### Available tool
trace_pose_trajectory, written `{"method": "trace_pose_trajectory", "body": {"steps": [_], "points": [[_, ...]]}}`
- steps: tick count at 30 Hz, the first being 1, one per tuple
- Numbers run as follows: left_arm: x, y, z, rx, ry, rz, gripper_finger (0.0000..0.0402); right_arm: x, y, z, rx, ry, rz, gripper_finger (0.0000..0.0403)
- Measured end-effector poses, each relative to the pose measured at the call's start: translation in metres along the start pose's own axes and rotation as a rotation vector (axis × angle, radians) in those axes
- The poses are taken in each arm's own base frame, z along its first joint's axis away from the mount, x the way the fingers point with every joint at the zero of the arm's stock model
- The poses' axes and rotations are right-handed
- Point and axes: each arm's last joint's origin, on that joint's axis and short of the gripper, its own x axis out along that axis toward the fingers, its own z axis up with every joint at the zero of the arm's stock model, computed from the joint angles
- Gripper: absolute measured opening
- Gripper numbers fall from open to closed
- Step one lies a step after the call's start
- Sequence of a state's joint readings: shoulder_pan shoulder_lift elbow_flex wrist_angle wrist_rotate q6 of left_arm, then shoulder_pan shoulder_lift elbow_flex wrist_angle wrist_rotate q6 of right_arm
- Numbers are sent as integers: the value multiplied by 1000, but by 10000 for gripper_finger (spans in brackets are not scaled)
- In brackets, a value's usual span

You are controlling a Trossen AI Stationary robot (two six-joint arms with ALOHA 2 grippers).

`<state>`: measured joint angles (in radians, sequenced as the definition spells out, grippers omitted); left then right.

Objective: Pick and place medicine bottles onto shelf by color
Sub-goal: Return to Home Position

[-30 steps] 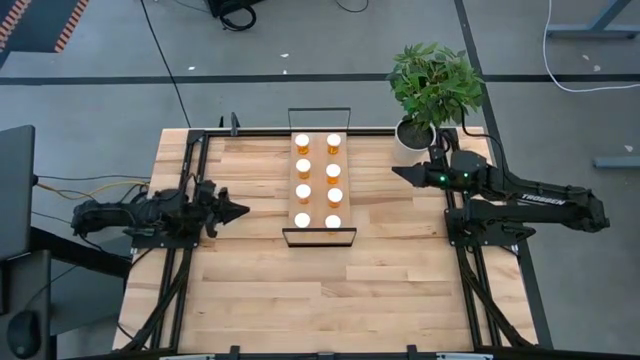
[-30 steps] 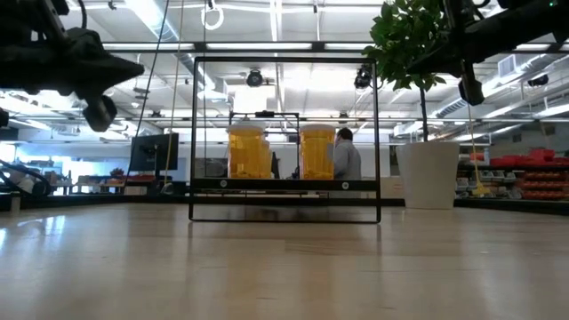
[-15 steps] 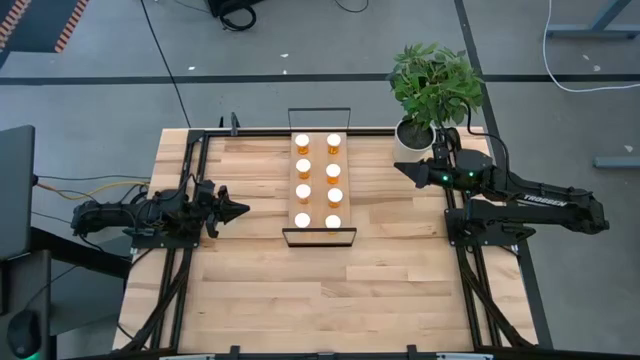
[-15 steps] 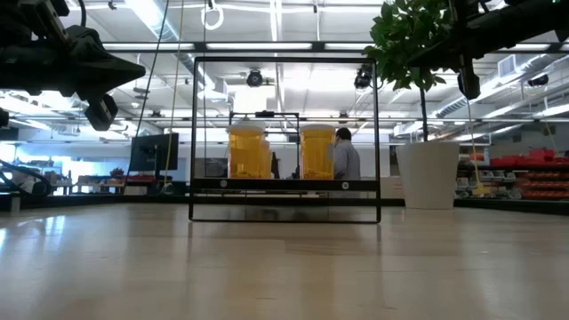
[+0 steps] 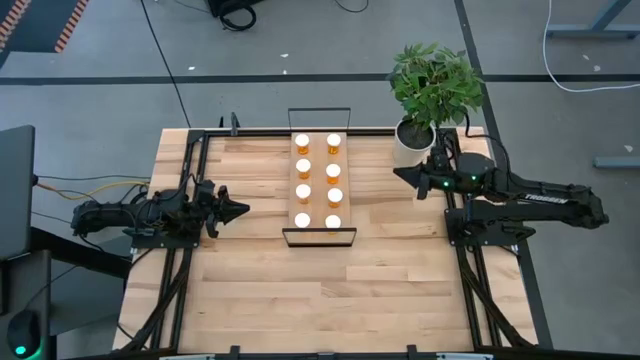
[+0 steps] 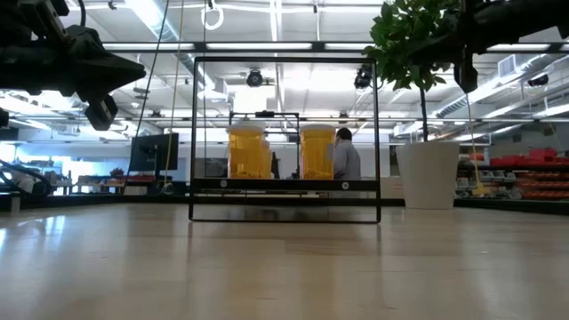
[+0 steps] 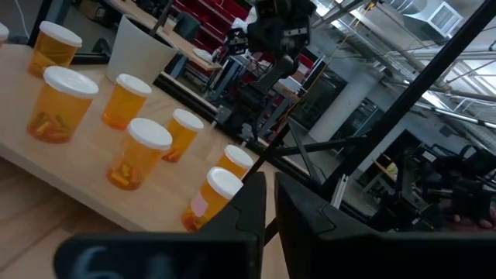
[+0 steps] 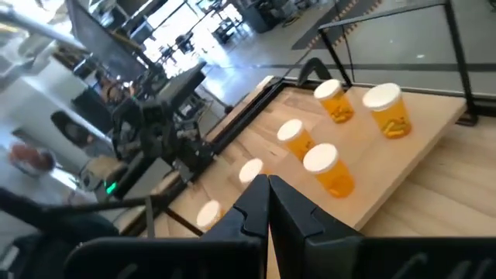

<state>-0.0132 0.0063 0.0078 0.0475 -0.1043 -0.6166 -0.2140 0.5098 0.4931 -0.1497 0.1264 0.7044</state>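
High view: all eight medicine bottles (image 5: 302,167) stand in two rows on the shelf (image 5: 318,182), and none lies on the slatted tabletop (image 5: 250,270), so placement appears complete. The left gripper (image 5: 238,210) and right gripper (image 5: 400,173) sit well apart from the shelf. Low view: thin black frame, pale board. Left wrist view: translucent amber cylinders with round white caps; fingers (image 7: 244,221) clenched, empty. Right wrist view: fingers (image 8: 248,213) pressed together, holding nothing.
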Motion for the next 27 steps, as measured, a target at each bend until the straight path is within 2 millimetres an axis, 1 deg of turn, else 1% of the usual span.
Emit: {"method": "trace_pose_trajectory", "body": {"steps": [4,7,12,15,17,22,27], "points": [[0,0,0,0,-3,-2,28,4,-6,-13,-27,3,21,11],[0,0,0,0,-3,-2,28,10,-15,-28,-14,-65,103,11],[0,0,0,-1,-3,-3,37,14,-37,-55,14,-143,172,11],[0,0,0,0,-3,-3,40,12,-48,-67,18,-185,211,11],[0,0,0,0,-3,-3,40,11,-56,-76,13,-181,211,11],[0,0,0,0,-2,-2,33,7,-56,-74,-54,-194,228,11],[0,0,0,0,0,-1,28,-2,-53,-66,-76,-217,345,11]]}}
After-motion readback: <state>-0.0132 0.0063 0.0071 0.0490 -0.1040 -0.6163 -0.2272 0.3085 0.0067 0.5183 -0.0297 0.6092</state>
